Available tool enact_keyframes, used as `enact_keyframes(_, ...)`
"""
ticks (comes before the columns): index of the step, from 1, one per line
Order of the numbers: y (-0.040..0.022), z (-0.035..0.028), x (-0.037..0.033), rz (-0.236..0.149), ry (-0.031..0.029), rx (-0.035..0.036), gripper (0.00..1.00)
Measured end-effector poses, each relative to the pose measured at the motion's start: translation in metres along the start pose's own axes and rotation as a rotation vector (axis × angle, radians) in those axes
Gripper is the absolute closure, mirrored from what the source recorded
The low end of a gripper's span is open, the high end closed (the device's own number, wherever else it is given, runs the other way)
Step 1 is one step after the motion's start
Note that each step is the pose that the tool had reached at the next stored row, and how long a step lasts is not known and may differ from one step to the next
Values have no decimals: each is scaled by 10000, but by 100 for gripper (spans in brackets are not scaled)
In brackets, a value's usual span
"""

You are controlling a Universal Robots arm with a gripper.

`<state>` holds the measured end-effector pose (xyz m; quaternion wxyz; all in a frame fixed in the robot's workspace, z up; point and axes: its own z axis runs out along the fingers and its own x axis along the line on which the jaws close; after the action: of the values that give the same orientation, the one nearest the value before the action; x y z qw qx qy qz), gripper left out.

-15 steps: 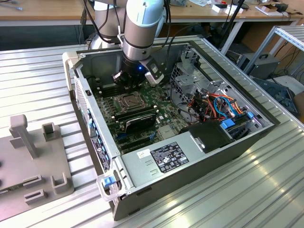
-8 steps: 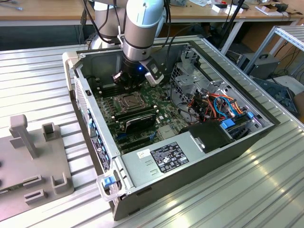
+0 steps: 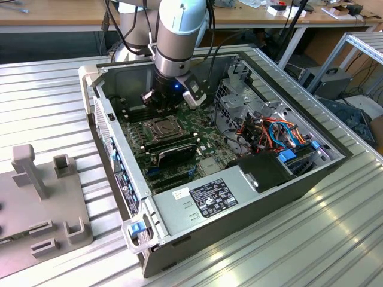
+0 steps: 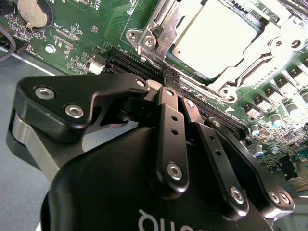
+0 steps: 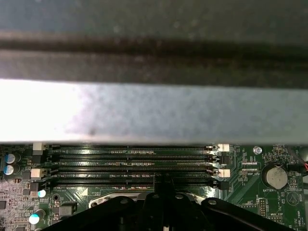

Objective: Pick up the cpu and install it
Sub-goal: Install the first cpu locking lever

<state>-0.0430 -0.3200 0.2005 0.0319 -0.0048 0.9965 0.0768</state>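
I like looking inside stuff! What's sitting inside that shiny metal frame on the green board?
The cpu, its flat silver top showing. The frame covers its edges; whatever lies underneath is hidden.

Arm (image 3: 179,30) comes in from the top of the exterior view, silver-grey wrist section pointing straight down, black tool end below it with a small blue light lit. Gripper (image 3: 160,103) hangs low, fingers aimed downward. In the second wrist view the gripper (image 4: 172,79) has its two black linkage fingers (image 4: 166,130) drawn together at the tips, no visible gap, nothing seen clamped between them. Outer knuckle links fold in on both sides, bolts visible. In the first wrist view the gripper (image 5: 163,180) shows as a narrow closed tip rising from the black body.
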Motion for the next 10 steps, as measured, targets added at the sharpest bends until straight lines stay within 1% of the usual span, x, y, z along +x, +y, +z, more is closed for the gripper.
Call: enact_keyframes(10, 15, 3, 0, 0, -1, 1, 89)
